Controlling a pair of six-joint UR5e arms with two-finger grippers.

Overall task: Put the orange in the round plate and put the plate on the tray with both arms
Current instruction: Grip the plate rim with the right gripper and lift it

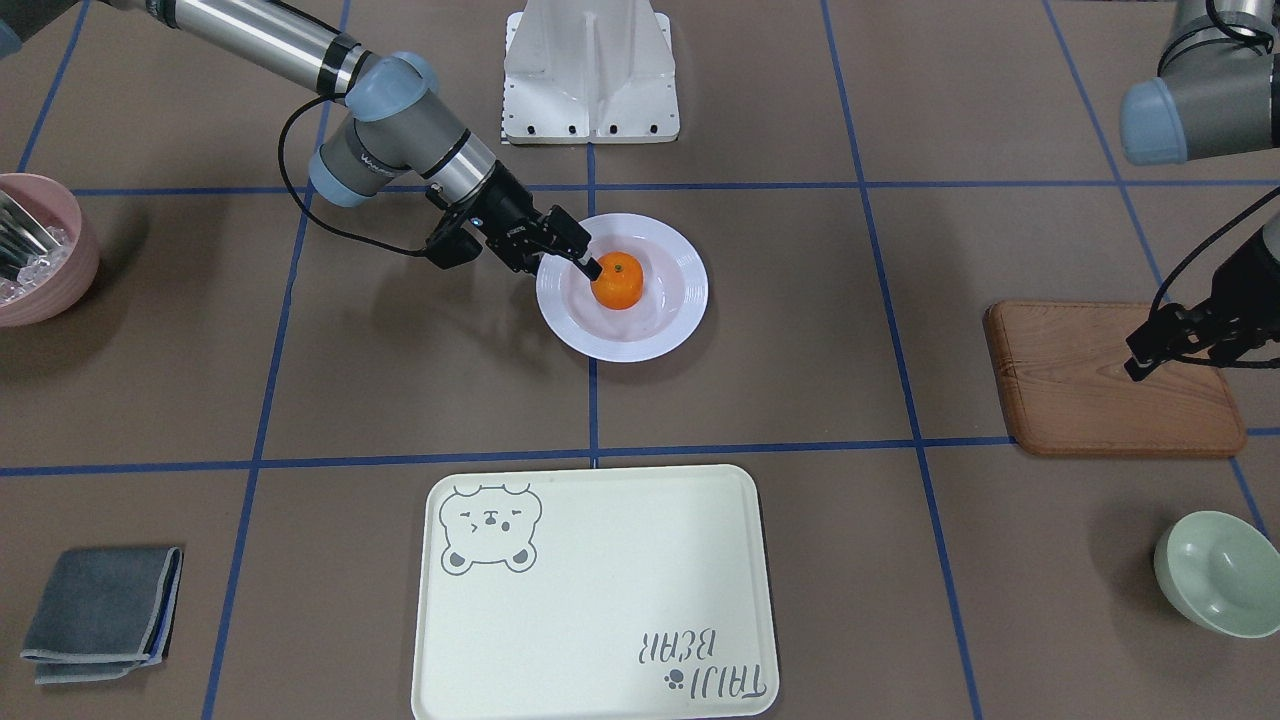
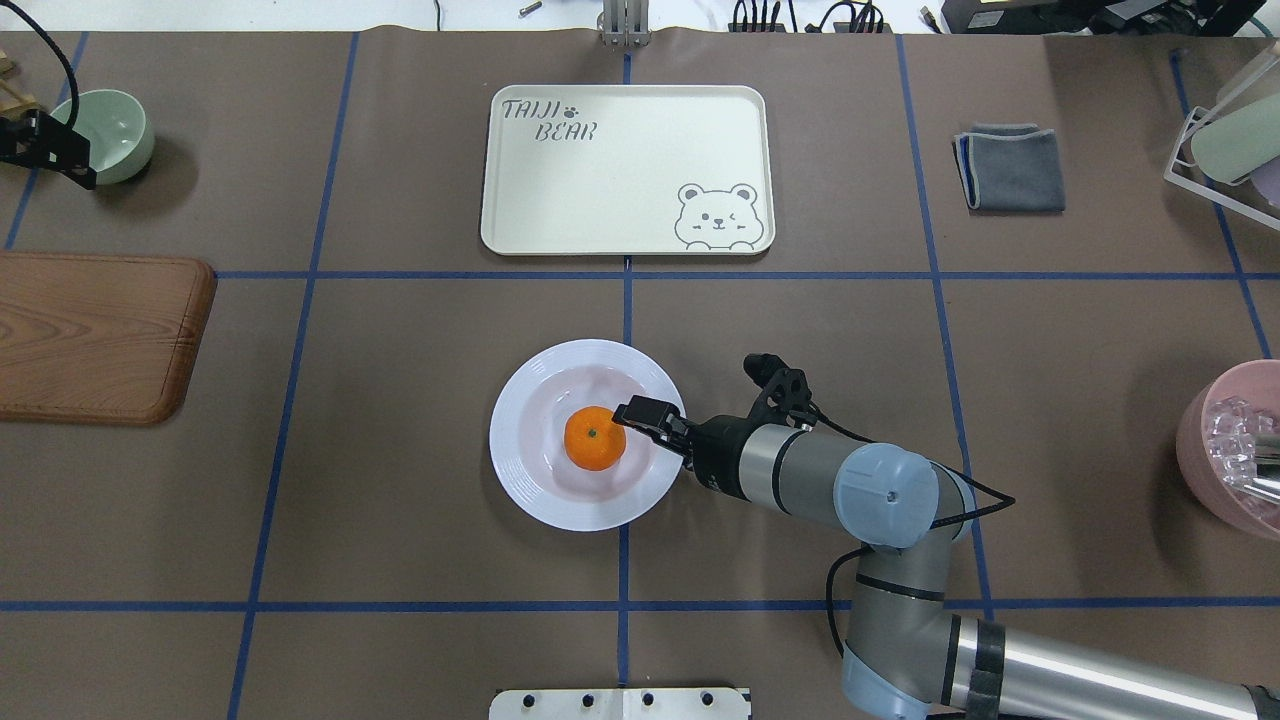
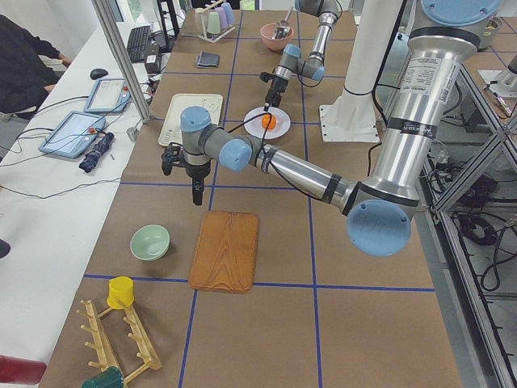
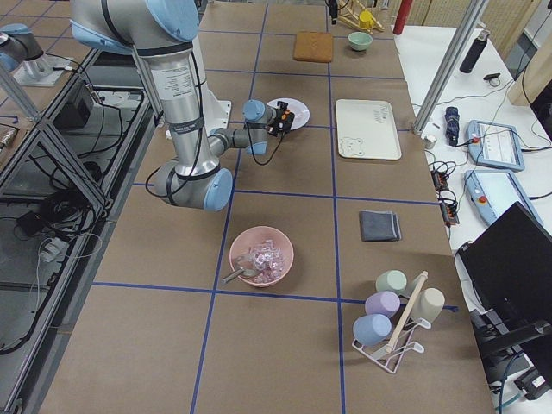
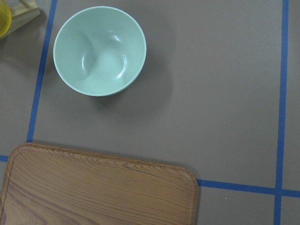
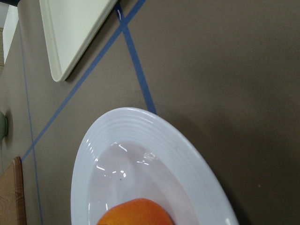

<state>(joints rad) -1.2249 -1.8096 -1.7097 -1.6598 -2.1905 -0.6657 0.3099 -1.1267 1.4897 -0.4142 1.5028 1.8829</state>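
The orange [image 1: 617, 281] [image 2: 594, 438] lies in the sunken centre of the round plate [image 1: 680, 300] [image 2: 520, 470], which rests on the table mid-way between the robot and the tray [image 1: 600, 620] [image 2: 620, 170]. My right gripper [image 1: 588, 256] [image 2: 626, 418] reaches low over the plate's rim from the robot's right. It is open, with one fingertip [image 1: 593, 268] right against the orange. The right wrist view shows the plate [image 6: 140, 131] and the orange's top [image 6: 136, 213]. My left gripper [image 1: 1140, 364] [image 2: 82, 176] hovers far off over the wooden board's edge, open and holding nothing.
A brown wooden board [image 1: 1100, 385] [image 2: 90, 335] and a pale green bowl [image 1: 1215, 572] [image 2: 115, 135] [image 5: 99, 50] lie on the robot's left. A pink bowl [image 1: 45, 250] [image 2: 1225, 450] and a folded grey cloth [image 1: 105, 612] [image 2: 1012, 168] lie on its right.
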